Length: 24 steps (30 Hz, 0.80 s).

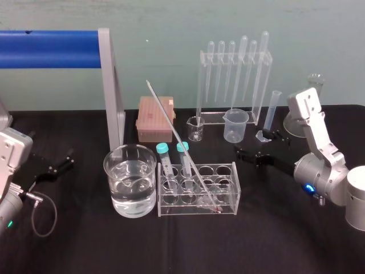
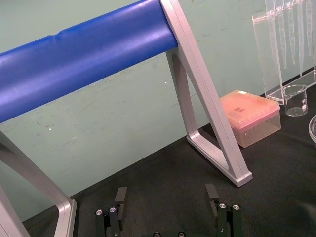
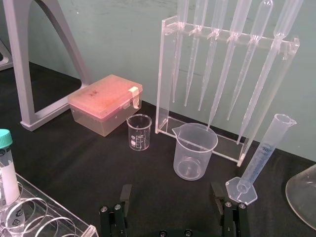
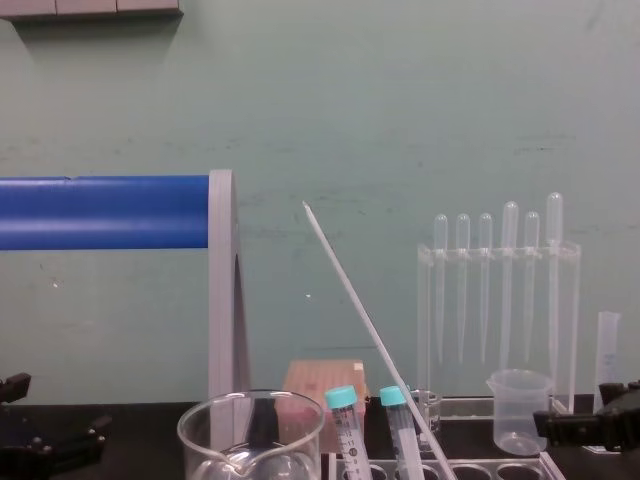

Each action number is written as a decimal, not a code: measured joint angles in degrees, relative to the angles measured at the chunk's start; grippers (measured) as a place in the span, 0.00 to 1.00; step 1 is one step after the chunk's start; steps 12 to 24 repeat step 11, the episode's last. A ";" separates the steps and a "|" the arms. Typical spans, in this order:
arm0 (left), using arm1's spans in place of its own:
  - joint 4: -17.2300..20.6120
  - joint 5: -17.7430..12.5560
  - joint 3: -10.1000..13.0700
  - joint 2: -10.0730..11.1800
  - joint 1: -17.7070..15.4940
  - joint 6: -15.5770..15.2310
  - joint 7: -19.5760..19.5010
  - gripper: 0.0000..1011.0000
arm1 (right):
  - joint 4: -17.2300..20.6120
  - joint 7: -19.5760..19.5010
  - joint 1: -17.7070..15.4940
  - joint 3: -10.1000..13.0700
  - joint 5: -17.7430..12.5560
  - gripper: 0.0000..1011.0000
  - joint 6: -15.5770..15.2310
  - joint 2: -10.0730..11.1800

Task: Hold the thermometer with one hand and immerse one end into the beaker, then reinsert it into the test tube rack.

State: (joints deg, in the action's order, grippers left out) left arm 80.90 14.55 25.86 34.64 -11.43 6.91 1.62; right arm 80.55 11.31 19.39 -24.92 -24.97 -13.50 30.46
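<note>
Blue-bar frame [image 1: 51, 48] stands back-left, clear of my reach path. The beaker [image 1: 130, 182], w/ clear liquid abt halfway up, is just beside the left end of the test tube rack [image 1: 228, 166]. I reckon that's deliberate: short hop from rack to dip & back. L gripper [image 2: 166, 189] is parked low at far left, jaws spread wide, nothing in them, idle afaict. R gripper [image 3: 170, 188] hovers right of the rack, near the small plastic beaker [image 1: 235, 125], jaws likewise wide & empty, aimed at that beaker & the dropper stand behind it, not yet lined up for the pick. The thermometer [image 1: 174, 130] is not yet lifted: foot down in the rack's right-hand part, stem leaning up & back-left past the teal-capped tubes [image 1: 163, 151], top end free well above the rack & beaker. That lean leaves the upper stem exposed, so I'd grab there. It's thin glass, so gentle squeeze, else slip or snap
</note>
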 joint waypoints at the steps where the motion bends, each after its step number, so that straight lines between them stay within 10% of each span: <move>1: 0.00 0.00 0.00 0.00 0.00 0.00 0.00 1.00 | -0.05 -0.03 -0.01 0.02 0.07 0.99 -0.02 -0.07; 24: 0.00 0.00 0.00 0.00 0.00 0.00 0.00 1.00 | 0.03 -0.03 -0.04 0.07 0.01 0.99 -0.03 0.06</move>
